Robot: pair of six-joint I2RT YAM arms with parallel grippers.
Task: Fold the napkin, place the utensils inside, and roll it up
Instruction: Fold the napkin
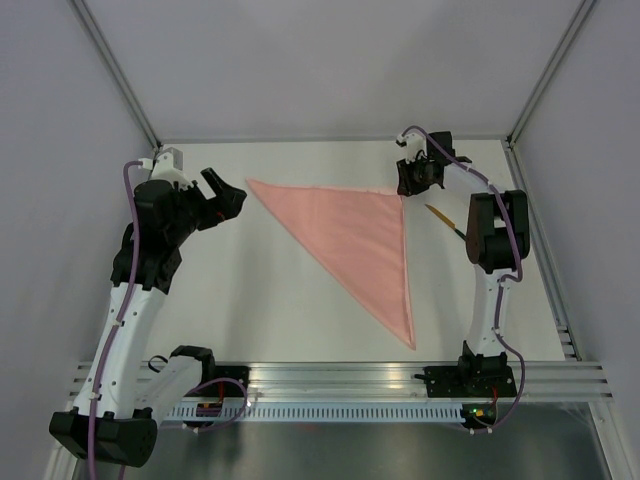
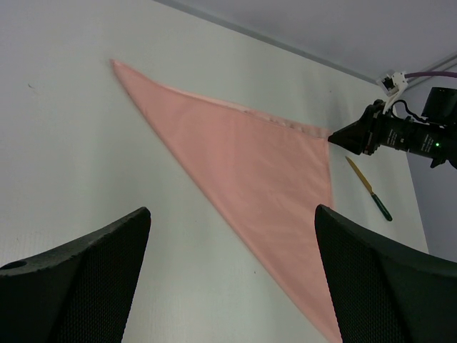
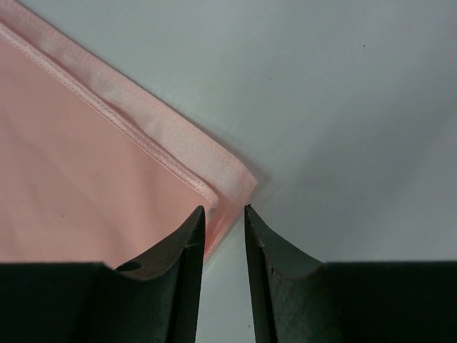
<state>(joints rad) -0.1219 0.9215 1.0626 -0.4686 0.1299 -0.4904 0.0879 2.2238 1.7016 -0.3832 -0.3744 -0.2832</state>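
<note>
Two unclenched: left hand (image 2: pixel 232 211) wide, right hand (image 3: pixel 224 209) barely, at napkin (image 1: pixel 350 235) corner, tip hidden.

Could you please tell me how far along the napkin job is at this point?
Done: the napkin is folded into a flat triangle. In hand: the right gripper sits at its far right corner, jaws a narrow gap apart, while the left gripper hangs open beside the left corner. Left: the utensil lies on the table right of the napkin, not inside it, and nothing is rolled.

Bright, even, diffuse light; a soft shadow edges the napkin (image 3: pixel 107 179) corner.
</note>
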